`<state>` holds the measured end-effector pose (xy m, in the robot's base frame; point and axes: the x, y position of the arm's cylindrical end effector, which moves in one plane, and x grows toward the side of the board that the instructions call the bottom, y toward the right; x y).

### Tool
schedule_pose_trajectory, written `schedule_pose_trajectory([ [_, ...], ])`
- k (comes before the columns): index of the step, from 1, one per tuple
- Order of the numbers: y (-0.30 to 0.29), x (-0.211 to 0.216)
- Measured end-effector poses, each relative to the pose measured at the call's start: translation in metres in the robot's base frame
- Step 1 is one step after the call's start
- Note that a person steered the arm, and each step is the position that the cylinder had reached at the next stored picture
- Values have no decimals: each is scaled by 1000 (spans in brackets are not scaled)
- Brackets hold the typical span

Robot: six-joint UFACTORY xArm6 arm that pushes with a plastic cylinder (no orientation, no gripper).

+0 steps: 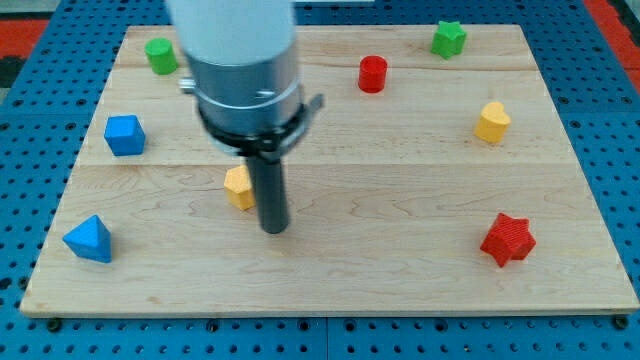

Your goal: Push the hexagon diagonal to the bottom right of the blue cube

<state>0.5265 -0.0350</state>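
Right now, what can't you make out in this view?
- Yellow block left of my tip, camera view: the dark rod covers its right side, so its shape and any contact are unclear.
- Wooden board top edge: a stretch is hidden behind the arm.

A robotics lab bench; a pale wooden board point(400, 200) lies on a blue perforated metal table point(30, 70); small coloured plastic blocks are scattered beneath a grey robot arm point(240, 60).
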Motion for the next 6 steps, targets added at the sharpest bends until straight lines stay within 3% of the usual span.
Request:
schedule_pose_trajectory([
  [1, 13, -28],
  [3, -74, -32],
  [4, -17, -37],
  [6, 198, -88],
])
